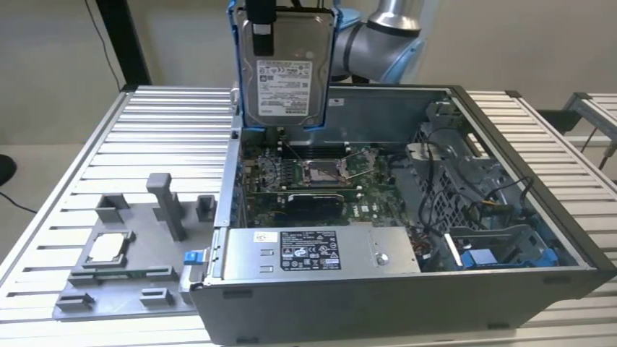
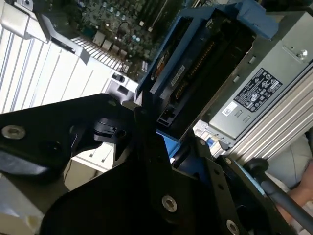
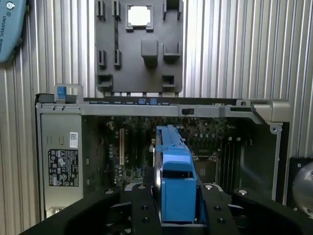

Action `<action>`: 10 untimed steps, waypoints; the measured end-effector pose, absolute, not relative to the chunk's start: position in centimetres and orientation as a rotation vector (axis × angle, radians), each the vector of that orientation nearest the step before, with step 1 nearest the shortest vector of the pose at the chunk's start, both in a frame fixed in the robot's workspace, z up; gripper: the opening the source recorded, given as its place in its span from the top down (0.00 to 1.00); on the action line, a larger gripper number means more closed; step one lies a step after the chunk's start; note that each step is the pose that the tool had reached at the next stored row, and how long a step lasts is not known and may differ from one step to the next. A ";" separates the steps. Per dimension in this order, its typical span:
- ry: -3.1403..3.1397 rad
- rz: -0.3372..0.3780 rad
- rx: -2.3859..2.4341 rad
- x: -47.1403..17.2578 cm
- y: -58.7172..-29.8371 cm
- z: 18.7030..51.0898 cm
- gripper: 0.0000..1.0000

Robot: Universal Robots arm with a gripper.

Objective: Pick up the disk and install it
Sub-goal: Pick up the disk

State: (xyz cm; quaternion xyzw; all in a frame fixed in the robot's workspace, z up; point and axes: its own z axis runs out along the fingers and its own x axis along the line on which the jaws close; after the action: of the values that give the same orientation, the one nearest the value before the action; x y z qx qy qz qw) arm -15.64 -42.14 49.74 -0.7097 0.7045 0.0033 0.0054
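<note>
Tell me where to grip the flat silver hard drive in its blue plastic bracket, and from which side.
Pinch the disk across its two broad flat faces at the upper short end, from above, as the gripper does now. It hangs upright and is thin, so the faces give parallel surfaces.

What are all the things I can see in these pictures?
disk: one, silver in a blue frame, held upright in the air above the open computer case
computer case: one, grey, open, on the table
circuit board: one, green, inside the case
silver box: one, with a black label, inside the case along its near wall
tray: one, grey, on the table at the exterior view's left of the case
chip: one, small silver square, on the tray
table: one, ribbed silver
arm: one, silver and blue, behind the case
claw: one, black, shut on the disk
</note>
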 end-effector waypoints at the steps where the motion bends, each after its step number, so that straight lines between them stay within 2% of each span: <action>1: 2.206 0.010 -2.222 -15.4 -42.3 49.7 1.00; 10: 2.206 0.011 -2.222 -13.6 -44.3 49.7 1.00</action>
State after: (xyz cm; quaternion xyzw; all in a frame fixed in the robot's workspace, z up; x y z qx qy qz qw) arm -13.58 -44.28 49.74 -0.7097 0.7044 0.0035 0.0052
